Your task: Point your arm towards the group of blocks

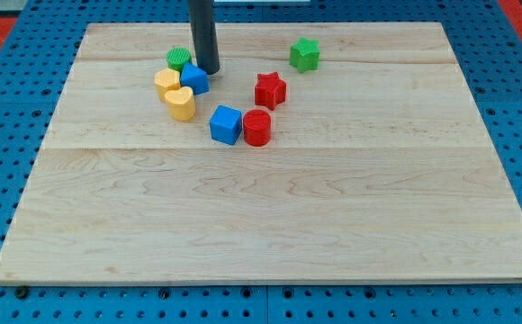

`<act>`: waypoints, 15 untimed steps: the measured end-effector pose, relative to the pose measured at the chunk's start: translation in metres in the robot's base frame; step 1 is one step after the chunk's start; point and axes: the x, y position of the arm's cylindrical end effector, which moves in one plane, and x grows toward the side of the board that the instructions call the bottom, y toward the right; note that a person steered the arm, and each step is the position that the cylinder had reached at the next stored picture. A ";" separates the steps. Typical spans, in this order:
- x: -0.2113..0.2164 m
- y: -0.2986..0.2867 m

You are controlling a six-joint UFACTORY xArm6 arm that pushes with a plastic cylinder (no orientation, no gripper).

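Note:
My tip (208, 70) stands on the wooden board at the view's upper left. It is right beside a blue block (194, 79), touching or nearly touching it, with a green round block (178, 59) just to its left. Two yellow blocks lie below those, one (166, 83) higher and one (180, 103) lower. A blue cube (226, 124) and a red cylinder (256, 128) sit side by side lower right of my tip. A red star (270, 90) lies to the right. A green star (304, 55) lies apart at the upper right.
The wooden board (270, 225) lies on a blue perforated table (0, 162). The board's edges run close to the frame's left, right and bottom.

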 end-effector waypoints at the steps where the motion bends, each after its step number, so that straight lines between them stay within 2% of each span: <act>1: 0.008 0.010; 2: 0.007 0.045; 5: 0.069 0.086; 6: 0.101 0.102; 7: 0.163 0.102; 8: 0.150 0.039; 9: 0.108 0.017; 10: 0.103 0.019; 11: 0.085 -0.007; 12: 0.079 0.025; 13: 0.034 0.082; 14: -0.033 0.033; 15: -0.077 -0.045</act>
